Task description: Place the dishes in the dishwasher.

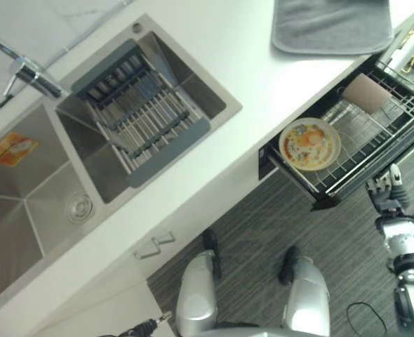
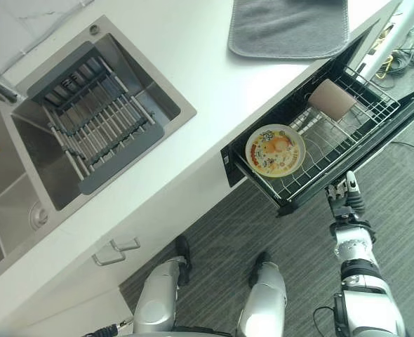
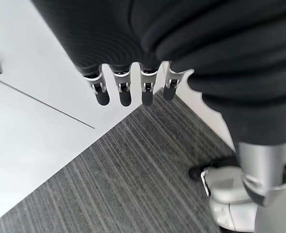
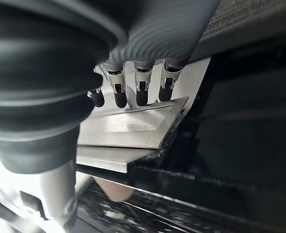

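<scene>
The dishwasher drawer (image 2: 311, 199) stands pulled out from under the white counter. In its wire rack a round plate (image 1: 309, 144) with an orange and yellow pattern lies flat near the front corner. A pinkish-brown cup (image 2: 331, 99) lies on its side further back. My right hand (image 2: 346, 201) is at the drawer's front edge, fingers (image 4: 128, 94) straight and close to its metal lip, holding nothing. My left hand (image 3: 125, 90) hangs open over the grey floor beside a white cabinet front.
A double steel sink (image 1: 24, 210) holds a grey draining rack (image 1: 140, 112), with a faucet (image 1: 31, 76) behind. A grey mat (image 1: 331, 24) lies on the counter above the drawer. An orange packet (image 1: 10, 149) lies in the left basin.
</scene>
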`<state>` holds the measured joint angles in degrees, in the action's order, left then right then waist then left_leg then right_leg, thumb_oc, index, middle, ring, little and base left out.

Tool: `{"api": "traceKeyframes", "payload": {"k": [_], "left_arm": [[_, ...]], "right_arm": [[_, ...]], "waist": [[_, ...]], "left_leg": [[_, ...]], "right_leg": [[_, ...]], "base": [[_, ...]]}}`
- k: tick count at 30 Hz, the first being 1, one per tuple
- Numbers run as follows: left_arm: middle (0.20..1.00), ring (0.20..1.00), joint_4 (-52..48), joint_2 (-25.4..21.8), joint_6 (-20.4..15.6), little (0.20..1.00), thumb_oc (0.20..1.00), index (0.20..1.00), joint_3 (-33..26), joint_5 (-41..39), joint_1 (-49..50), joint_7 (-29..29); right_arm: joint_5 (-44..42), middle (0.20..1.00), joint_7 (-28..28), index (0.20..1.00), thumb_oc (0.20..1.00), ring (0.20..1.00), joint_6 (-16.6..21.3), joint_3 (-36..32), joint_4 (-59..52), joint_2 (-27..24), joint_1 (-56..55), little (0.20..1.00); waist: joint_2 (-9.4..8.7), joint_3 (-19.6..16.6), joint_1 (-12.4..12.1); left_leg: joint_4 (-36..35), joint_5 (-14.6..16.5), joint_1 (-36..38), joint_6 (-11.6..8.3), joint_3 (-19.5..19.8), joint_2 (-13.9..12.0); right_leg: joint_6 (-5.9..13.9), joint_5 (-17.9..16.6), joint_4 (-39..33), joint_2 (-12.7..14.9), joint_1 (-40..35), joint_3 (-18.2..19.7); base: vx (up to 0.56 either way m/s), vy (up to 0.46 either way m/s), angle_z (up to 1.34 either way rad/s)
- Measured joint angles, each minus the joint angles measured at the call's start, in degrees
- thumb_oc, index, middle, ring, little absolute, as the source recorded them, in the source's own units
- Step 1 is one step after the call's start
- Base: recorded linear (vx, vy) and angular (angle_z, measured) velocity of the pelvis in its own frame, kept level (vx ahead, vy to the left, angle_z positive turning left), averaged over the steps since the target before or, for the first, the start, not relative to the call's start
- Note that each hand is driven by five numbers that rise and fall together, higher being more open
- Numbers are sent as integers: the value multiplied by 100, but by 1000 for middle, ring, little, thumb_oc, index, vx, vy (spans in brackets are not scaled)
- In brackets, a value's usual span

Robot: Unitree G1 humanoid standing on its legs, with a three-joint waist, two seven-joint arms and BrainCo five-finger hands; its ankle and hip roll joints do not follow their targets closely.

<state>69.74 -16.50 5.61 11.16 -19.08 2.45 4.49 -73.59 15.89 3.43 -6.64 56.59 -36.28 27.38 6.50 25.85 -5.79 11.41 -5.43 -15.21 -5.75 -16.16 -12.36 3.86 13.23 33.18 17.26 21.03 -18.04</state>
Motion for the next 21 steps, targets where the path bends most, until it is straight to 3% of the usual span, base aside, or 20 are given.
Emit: {"api": "traceKeyframes", "payload": {"k": [4, 8, 21], "left_arm": [[1000, 1000, 11, 4, 55, 1000, 1000, 1000, -2, 7, 36, 236], [1000, 1000, 14, -16, 37, 1000, 1000, 1000, -39, 13, 36, 300], [1000, 1000, 113, -4, -59, 1000, 1000, 1000, -37, 51, 40, 357]], "right_arm": [[227, 1000, 0, 1000, 1000, 1000, -217, 385, -195, -254, 210, 1000], [501, 1000, -1, 1000, 1000, 1000, -318, 439, -195, -377, 381, 1000], [1056, 1000, 88, 1000, 1000, 1000, -706, 1361, -243, -671, 1430, 1000]], "waist": [[49, 18, -9], [18, 38, -87], [-155, 179, -436]], "left_leg": [[57, 56, -117, 147, -6, 38], [57, 40, -184, 120, 2, 125], [66, 19, -312, 114, 226, 151]], "right_leg": [[-42, -62, 15, 111, 70, -64], [132, -194, -118, 168, 19, -109], [42, -117, -94, 229, -75, -388]], "base": [[-4, 55, 5], [7, 55, 10], [20, 25, 10]]}}
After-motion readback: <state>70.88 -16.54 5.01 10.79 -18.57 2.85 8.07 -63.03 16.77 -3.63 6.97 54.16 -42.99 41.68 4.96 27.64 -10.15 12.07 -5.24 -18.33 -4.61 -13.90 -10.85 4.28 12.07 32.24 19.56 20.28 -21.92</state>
